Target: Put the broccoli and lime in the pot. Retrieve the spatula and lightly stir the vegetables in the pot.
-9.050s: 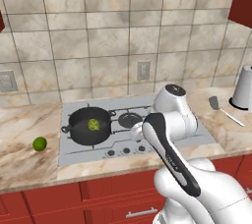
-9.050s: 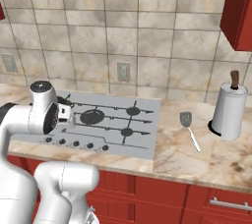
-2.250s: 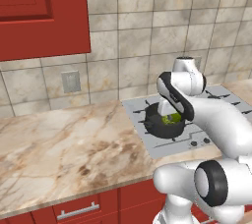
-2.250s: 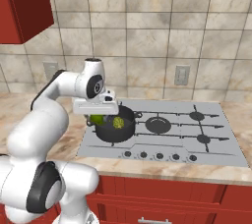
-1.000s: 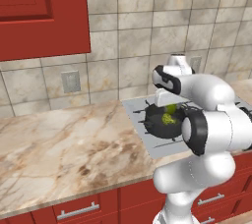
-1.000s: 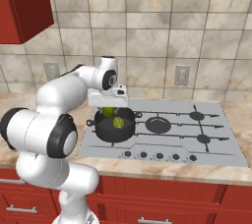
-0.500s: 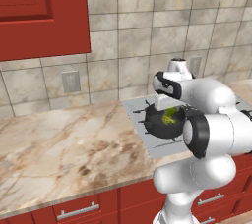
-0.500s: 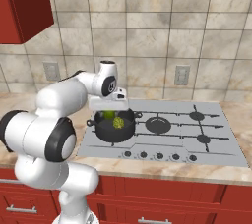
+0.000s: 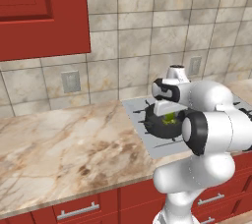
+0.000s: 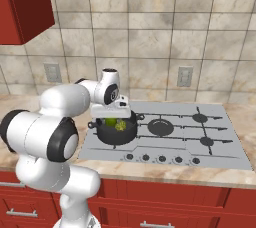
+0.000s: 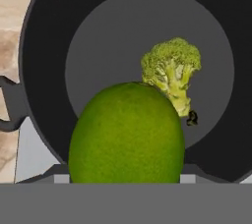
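The robot's pincer [image 10: 116, 114] hangs over the dark pot [image 10: 116, 131] on the stove, clamped on the lime [image 11: 127, 133], while the broccoli [image 11: 172, 70] already lies on the pot's floor. The likely risk is the lime bouncing or rolling out onto the tabletop [image 9: 59, 144] if let go from too high. The spatula is yet to be fetched.

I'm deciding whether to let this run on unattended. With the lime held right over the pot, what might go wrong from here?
1. The lime is round and sits between the gripper's jaws above the pot; released from here it may roll or bounce against the low wall.
2. It may land on the broccoli already lying on the pot floor and knock it aside.
3. The gripper hangs close over the rim, so a careless retreat might nudge the pot on the cooktop.
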Controlling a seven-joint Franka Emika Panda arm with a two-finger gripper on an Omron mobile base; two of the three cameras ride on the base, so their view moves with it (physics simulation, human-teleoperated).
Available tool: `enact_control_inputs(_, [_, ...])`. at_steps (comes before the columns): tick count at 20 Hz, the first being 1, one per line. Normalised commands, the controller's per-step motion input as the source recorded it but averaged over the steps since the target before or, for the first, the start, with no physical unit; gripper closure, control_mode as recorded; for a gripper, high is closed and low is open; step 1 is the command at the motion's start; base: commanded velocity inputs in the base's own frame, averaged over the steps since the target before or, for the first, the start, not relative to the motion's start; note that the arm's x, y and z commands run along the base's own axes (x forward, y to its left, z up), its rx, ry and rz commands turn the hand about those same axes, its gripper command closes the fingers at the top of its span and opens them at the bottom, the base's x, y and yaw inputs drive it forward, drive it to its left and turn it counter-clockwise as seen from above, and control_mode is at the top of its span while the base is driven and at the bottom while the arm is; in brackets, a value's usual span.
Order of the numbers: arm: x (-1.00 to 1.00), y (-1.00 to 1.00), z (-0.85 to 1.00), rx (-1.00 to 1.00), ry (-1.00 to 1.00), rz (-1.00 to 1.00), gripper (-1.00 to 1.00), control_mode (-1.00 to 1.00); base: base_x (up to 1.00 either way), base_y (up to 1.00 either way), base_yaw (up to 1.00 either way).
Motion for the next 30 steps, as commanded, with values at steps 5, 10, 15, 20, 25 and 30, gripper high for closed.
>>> enact_control_inputs(5, [0.08, 0.0, -0.05, 0.0, 0.0, 0.0, 1.0, -1.0, 0.0, 0.0, 0.0])
enact_control_inputs(10, [0.21, 0.0, -0.1, 0.0, 0.0, 0.0, 1.0, -1.0, 0.0, 0.0, 0.0])
enact_control_inputs(15, [0.11, 0.0, -0.08, 0.0, 0.0, 0.0, 1.0, -1.0, 0.0, 0.0, 0.0])
enact_control_inputs(20, [0.03, 0.0, -0.06, 0.0, 0.0, 0.0, 1.0, -1.0, 0.0, 0.0, 0.0])
enact_control_inputs(25, [0.0, 0.0, 0.0, 0.0, 0.0, 0.0, -1.0, -1.0, 0.0, 0.0, 0.0])
enact_control_inputs(30, [0.0, 0.0, 0.0, 0.0, 0.0, 0.0, -1.0, -1.0, 0.0, 0.0, 0.0])
